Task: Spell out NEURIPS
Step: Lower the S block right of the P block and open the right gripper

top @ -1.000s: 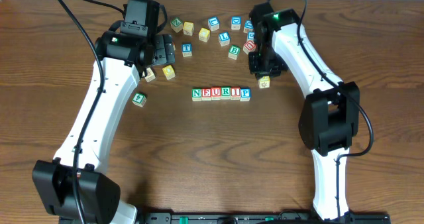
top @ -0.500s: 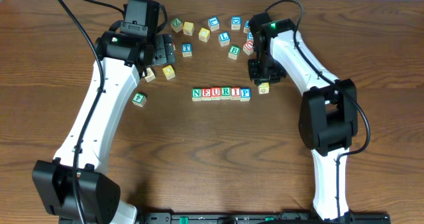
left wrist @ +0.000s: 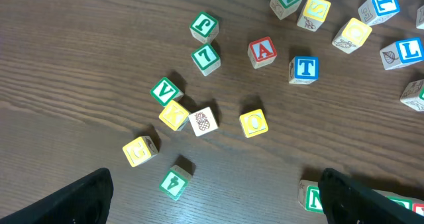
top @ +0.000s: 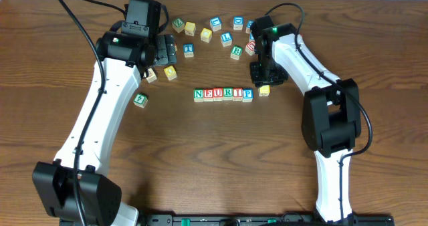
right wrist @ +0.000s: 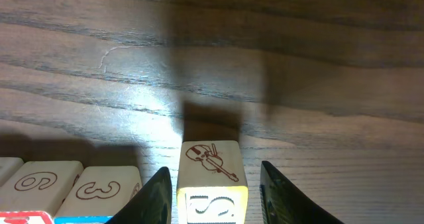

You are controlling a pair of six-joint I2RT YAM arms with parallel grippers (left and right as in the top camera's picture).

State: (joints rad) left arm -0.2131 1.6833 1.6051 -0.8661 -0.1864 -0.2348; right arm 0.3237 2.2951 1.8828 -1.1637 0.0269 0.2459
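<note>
The right gripper (right wrist: 213,187) straddles the S cube (right wrist: 211,166), jaws partly parted. A sliver of daylight shows on either side, so nothing looks clamped. The cube sits flat on the table (top: 200,159). Its top is yellow with the S, and its far face is pale with a red violin.

Just to the robot's left of it runs the row (top: 223,93), N-E-U-R-I-P, side to side. The S stands near the P (top: 247,93) but apart from it, a touch farther back than the line. One of the fingers (right wrist: 158,194) stands in that gap. Being square, the cube has no long axis. What matters is the sideways gap to the P, which probably calls for a nudge leftward and slightly nearer. The right arm is plainly the closer one.

Farther off, spare cubes (top: 215,23) lie scattered. The left gripper (left wrist: 215,191) hangs over them spread wide and empty, well apart from the row.
</note>
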